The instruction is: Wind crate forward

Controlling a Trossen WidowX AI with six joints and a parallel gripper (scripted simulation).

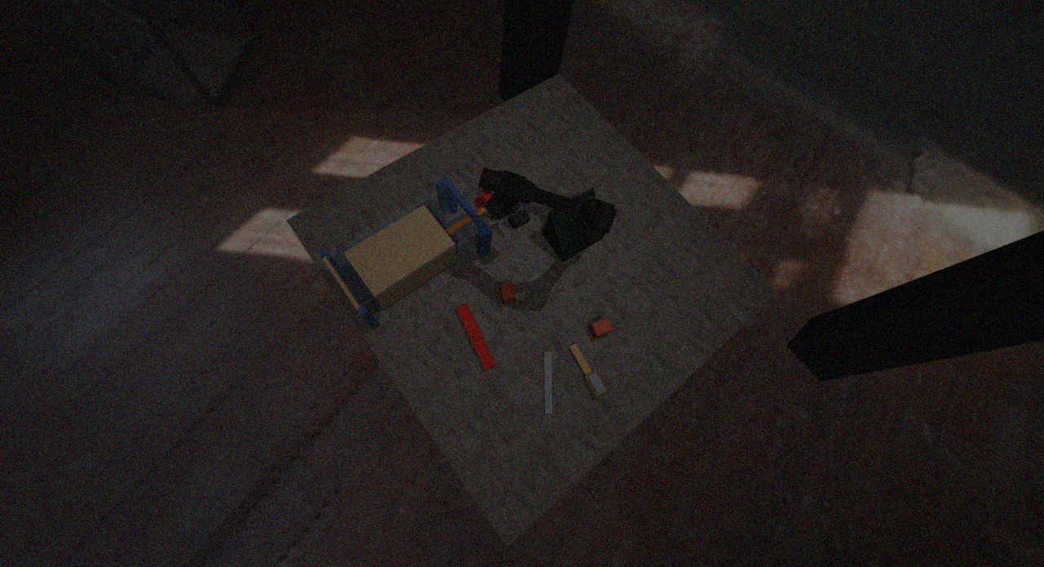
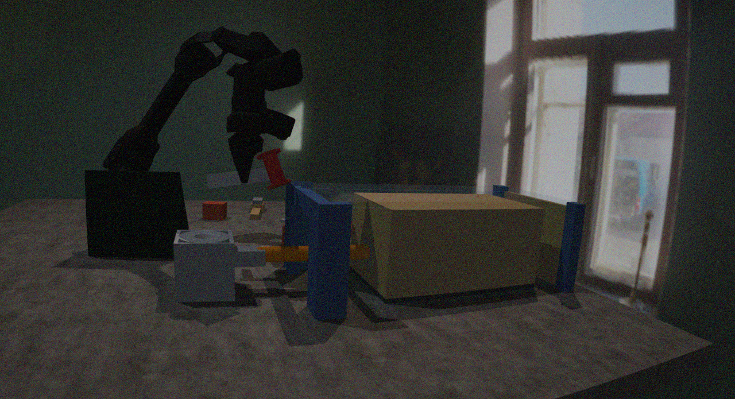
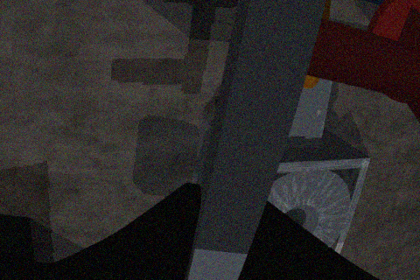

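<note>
My gripper is shut on the winch handle's grey bar. The handle, with its red grip, is held in the air, slightly tilted, above the winch's height. The grey winch has its round top hole beside the bar in the wrist view; the arm hides it in the top view. An orange strap runs through the blue frame to the tan crate. The crate sits flat, with a gap before the frame. The square key is not clearly visible.
A red bar, a thin grey strip and a tan-and-grey tool lie on the bench. One red block is near the cubby, another farther right. Blue posts stand behind the crate.
</note>
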